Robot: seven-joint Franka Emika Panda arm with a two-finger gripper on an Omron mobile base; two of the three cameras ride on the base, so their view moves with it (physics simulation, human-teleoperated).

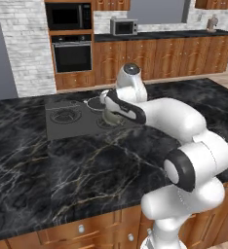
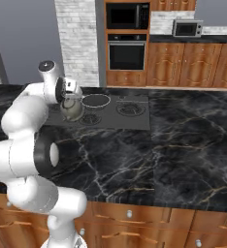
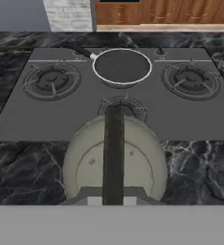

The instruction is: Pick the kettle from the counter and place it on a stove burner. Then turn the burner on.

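Where the arm reaches out over the counter (image 1: 86, 165), the gripper (image 3: 113, 198) is closed tight on the kettle (image 3: 115, 160), pinching its thin dark handle (image 3: 113, 153) from above. In the hand view the handle runs as a straight dark strip across the top of the kettle, its long axis pointing away from the hand toward the frying pan (image 3: 122, 66) at the back of the cooktop (image 3: 28, 119). The kettle stands upright, its round body below the hand. It sits at the cooktop's near edge, overlapping the small middle burner (image 3: 124, 106) in that view; I cannot tell whether its base rests on the surface or hangs just above it. From the right base view the kettle (image 2: 72, 110) shows just beside the pan (image 2: 96, 101), under the hand. The two large burners lie to either side, one to the left (image 3: 51, 80) and one to the right (image 3: 189, 79), both bare, well apart from the kettle.
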